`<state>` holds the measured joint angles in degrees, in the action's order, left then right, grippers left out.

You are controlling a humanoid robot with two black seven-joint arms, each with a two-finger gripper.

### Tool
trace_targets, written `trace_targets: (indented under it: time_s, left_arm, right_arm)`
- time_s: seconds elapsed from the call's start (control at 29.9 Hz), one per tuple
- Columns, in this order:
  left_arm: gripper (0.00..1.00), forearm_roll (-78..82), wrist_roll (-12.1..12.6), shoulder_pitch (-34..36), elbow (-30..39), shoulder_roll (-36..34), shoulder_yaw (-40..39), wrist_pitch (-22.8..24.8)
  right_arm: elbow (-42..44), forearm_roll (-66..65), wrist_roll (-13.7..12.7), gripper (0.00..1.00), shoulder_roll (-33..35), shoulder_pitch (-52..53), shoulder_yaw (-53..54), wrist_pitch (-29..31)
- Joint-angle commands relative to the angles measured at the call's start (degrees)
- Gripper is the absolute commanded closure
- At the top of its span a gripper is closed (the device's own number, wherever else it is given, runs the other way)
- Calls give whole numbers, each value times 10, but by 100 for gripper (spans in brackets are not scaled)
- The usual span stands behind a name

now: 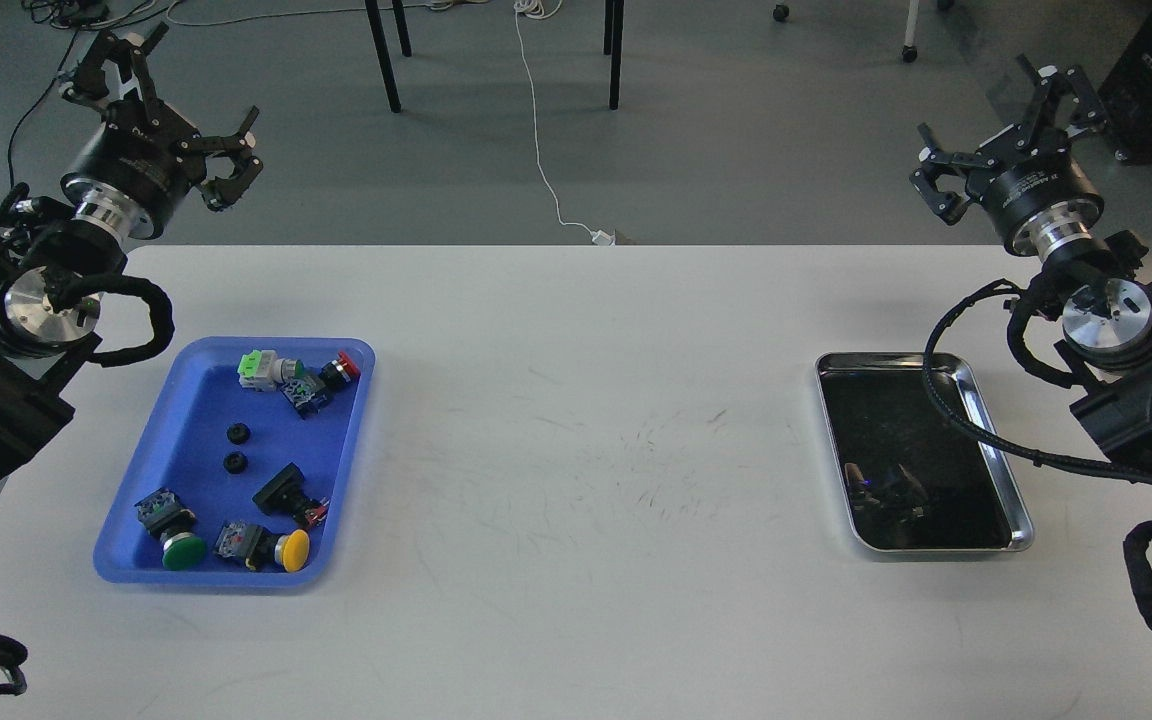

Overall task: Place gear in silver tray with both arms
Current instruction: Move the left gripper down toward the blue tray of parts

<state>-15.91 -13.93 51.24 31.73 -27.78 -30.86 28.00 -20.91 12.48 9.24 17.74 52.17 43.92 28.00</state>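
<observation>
Both black arms rise along the frame's side edges. The left hand [198, 128] sits in the upper left, fingers spread apart; the right hand [1011, 118] in the upper right, likewise spread.

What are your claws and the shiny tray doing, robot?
Left gripper and right gripper open, raised, empty. Shallow silver steel tray empty, at right. Parts in blue plastic tray at left. Nothing between.

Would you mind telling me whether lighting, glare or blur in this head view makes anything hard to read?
Head view: lighting is even and soft, with faint shadows beside the blue tray; the silver tray mirrors dark shapes in its bottom, so what it holds is hard to tell; focus is sharp on the white table; both grippers, left and right, show clearly, jaws spread.
</observation>
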Motion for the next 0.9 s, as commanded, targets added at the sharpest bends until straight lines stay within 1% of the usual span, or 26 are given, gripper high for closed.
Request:
trace_targets:
  time_s: [0.0, 0.3, 0.37, 0.43, 0.5, 0.57, 0.64, 0.7, 0.77, 0.87]
  left_arm:
    - [2, -2, 0, -5, 0, 4, -9, 0]
    - [2, 2, 8, -7, 1, -8, -18, 0]
    - [2, 4, 4, -7, 10, -33, -16, 0]
    - [2, 8, 4, -7, 45, -69, -14, 0]
    - [2, 31, 3, -9, 95, -112, -11, 0]
    - [2, 75, 0, -10, 147, -162, -10, 0]
    - [2, 144, 0, -13, 184, -196, -10, 0]
    - [3, 218, -11, -14, 198, -211, -10, 0]
    - [5, 303, -35, -14, 199, -221, -10, 0]
    - [6, 441, -81, -15, 199, -229, -10, 0]
  right_arm:
    - [0, 0, 0, 1, 5, -2, -1, 0]
    - [-6, 0, -1, 1, 21, -2, -3, 0]
    - [-8, 1, 0, 1, 28, -2, -8, 0]
    - [-13, 0, 0, 1, 36, -3, -9, 0]
    - [-19, 0, -1, 1, 42, -6, -10, 0]
    - [-27, -3, -1, 1, 50, -6, -13, 0]
    - [-36, -5, -1, 1, 58, -7, -29, 0]
    - [-43, -5, 0, 1, 63, -7, -46, 0]
    - [-50, -5, 0, 1, 69, -7, -56, 0]
    - [-55, -5, 0, 1, 74, -7, -57, 0]
